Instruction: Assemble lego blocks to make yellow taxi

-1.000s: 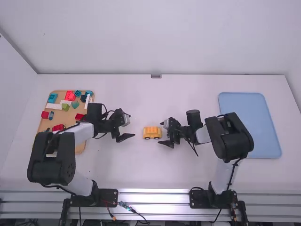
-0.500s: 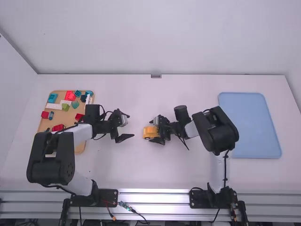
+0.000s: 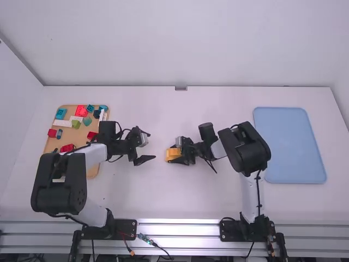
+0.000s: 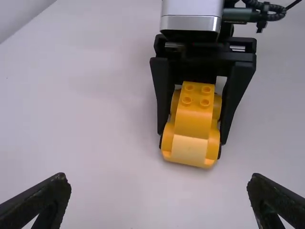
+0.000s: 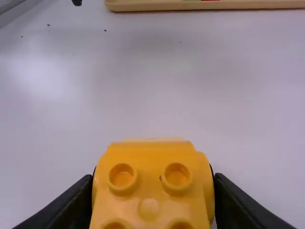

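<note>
So the little yellow car (image 3: 172,154) is around mid-table, with the right gripper (image 3: 178,153) closed snugly on its two sides. Left gripper (image 3: 152,146) is just a bit farther up, jaws wide open and holding nothing, facing the car. Blue tray (image 3: 289,142) sits over on the right, and the wooden tray (image 3: 53,144) on the left has loose colored blocks (image 3: 80,111) toward its far end.

yel car (image 4: 193,121), lt-blu tray (image 3: 289,144), wht tbl (image 3: 136,202)
</note>
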Controlling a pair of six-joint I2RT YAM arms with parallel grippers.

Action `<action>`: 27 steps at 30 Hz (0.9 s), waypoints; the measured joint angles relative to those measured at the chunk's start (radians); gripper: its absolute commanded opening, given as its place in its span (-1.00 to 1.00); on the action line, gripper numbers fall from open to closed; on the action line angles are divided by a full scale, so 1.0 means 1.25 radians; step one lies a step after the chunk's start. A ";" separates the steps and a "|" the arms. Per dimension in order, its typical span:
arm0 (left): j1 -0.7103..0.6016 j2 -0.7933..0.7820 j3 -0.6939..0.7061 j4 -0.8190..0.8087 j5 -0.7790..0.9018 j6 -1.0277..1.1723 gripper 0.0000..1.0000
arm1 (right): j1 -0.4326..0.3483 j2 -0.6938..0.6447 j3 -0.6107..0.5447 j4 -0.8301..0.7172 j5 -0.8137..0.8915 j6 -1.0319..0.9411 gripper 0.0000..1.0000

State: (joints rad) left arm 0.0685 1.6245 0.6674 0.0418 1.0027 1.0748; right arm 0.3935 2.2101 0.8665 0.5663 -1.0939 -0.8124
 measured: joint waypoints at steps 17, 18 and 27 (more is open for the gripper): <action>0.000 0.000 0.000 0.000 0.000 0.000 0.98 | -0.136 -0.163 -0.025 -0.146 0.068 0.034 -0.23; 0.000 0.000 0.000 0.001 0.000 0.000 0.98 | -0.163 -0.210 -0.034 -0.155 0.089 0.031 -0.23; 0.000 0.000 0.000 0.024 0.000 0.000 0.98 | -0.396 -0.504 -0.097 -0.274 0.279 0.060 -0.38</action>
State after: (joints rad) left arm 0.0681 1.6245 0.6674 0.0723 1.0027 1.0748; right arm -0.1017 1.5806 0.7448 0.2237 -0.7448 -0.7376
